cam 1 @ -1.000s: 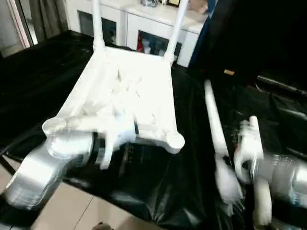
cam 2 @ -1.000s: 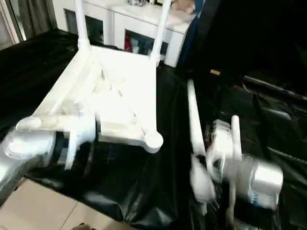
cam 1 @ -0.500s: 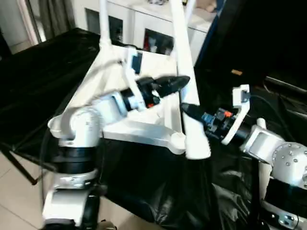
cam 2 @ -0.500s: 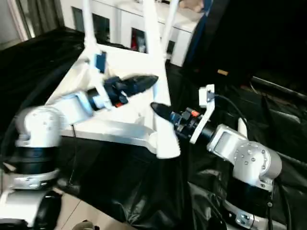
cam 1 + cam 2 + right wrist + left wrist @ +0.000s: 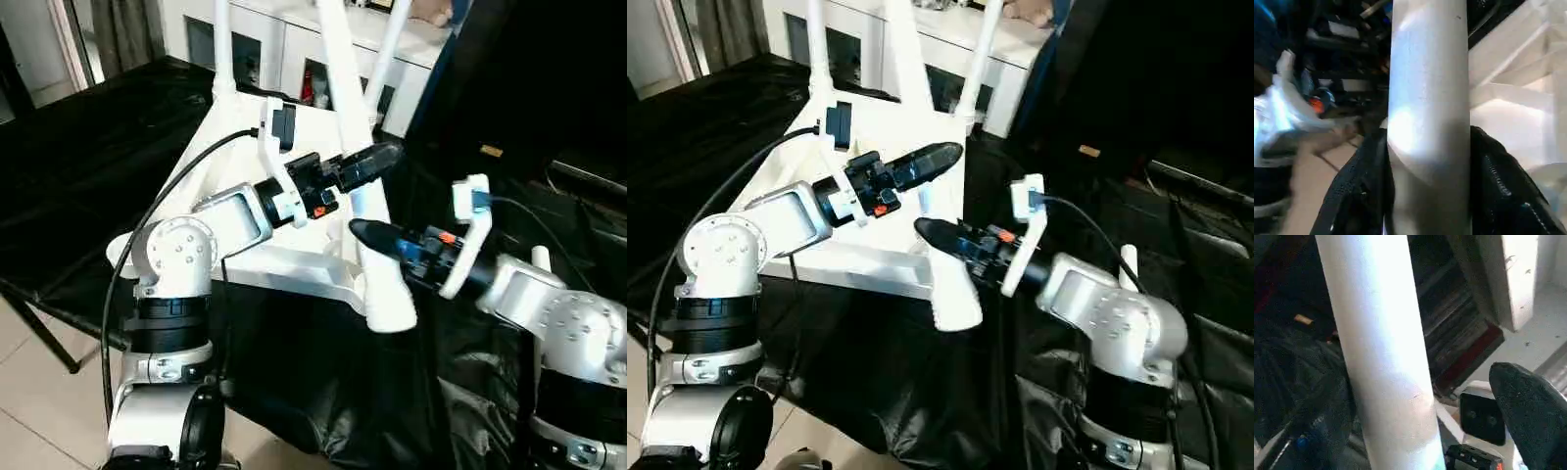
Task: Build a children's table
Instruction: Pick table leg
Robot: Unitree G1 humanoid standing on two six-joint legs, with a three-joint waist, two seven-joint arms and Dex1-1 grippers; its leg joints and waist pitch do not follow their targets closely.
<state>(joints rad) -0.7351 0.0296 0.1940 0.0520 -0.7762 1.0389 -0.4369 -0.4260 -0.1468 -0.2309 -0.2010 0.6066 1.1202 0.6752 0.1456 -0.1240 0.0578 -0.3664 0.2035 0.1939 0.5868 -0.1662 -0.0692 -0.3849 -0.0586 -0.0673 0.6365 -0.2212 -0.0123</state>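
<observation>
While the right claw (image 5: 939, 233) is clamping the loose leg (image 5: 364, 225) upright beside the upturned tabletop (image 5: 294, 157) on the black-draped surface (image 5: 88, 147), the left claw (image 5: 377, 157), fingers apart, is hovering alongside, so seating demands square alignment over the near corner socket.

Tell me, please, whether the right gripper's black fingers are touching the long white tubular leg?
Touching: in the right wrist view the right gripper's black fingers press against both sides of the long white tubular leg.

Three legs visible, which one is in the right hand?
The near leg, slanting up across the tabletop with its thick end hanging free over the near edge. The right hand clamps it low; the other two stand socketed in the far corners.
</observation>
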